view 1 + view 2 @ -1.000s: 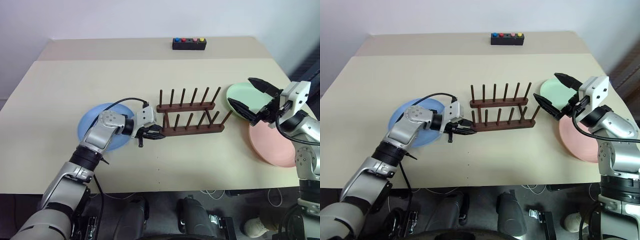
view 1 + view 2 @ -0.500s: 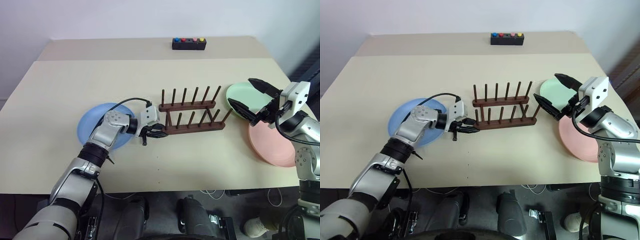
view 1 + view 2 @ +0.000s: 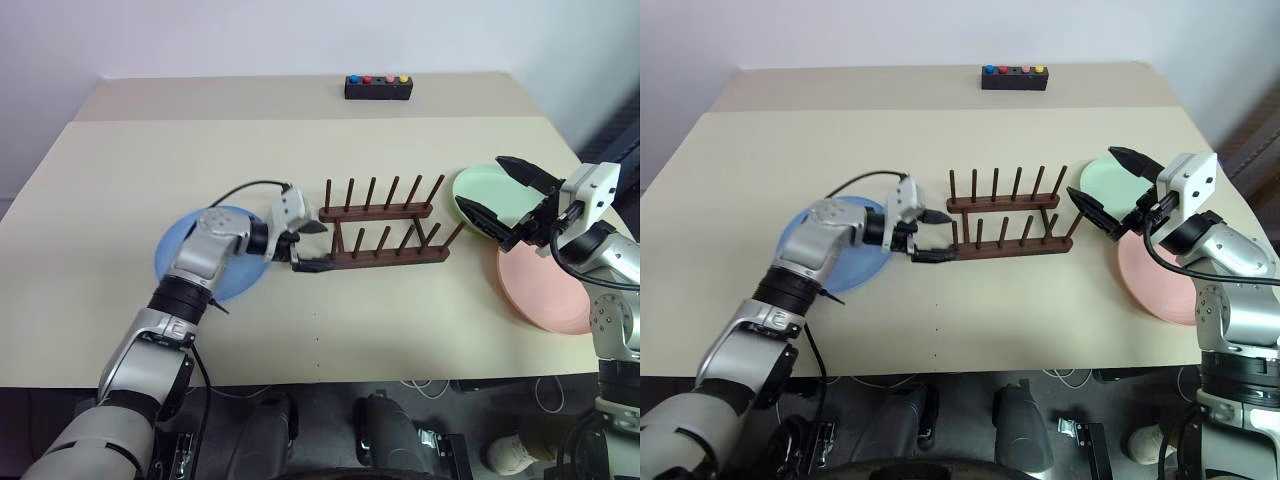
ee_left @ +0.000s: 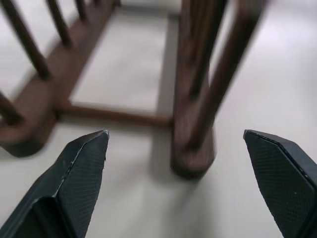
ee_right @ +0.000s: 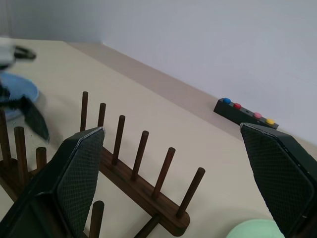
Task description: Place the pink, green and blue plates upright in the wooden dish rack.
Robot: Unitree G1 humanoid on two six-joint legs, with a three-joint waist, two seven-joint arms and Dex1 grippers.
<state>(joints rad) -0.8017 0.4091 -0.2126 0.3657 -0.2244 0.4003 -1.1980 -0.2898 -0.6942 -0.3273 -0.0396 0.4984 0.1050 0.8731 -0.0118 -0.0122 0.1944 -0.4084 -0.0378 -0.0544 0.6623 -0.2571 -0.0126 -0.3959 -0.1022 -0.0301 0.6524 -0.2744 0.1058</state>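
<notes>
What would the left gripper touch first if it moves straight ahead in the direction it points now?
Most likely the wooden dish rack. The left gripper is open and faces the rack's near end, with one rail end and its pegs between the fingers; depth is unclear.

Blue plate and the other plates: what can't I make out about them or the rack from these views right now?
- Blue plate: its right part is hidden by the left arm in both eye views.
- Pink plate: its right rim is covered by the right arm; whether it touches the green plate is hidden behind the right end effector.
- Wooden dish rack: blurred and cut off at the top edge in the left wrist view.
</notes>
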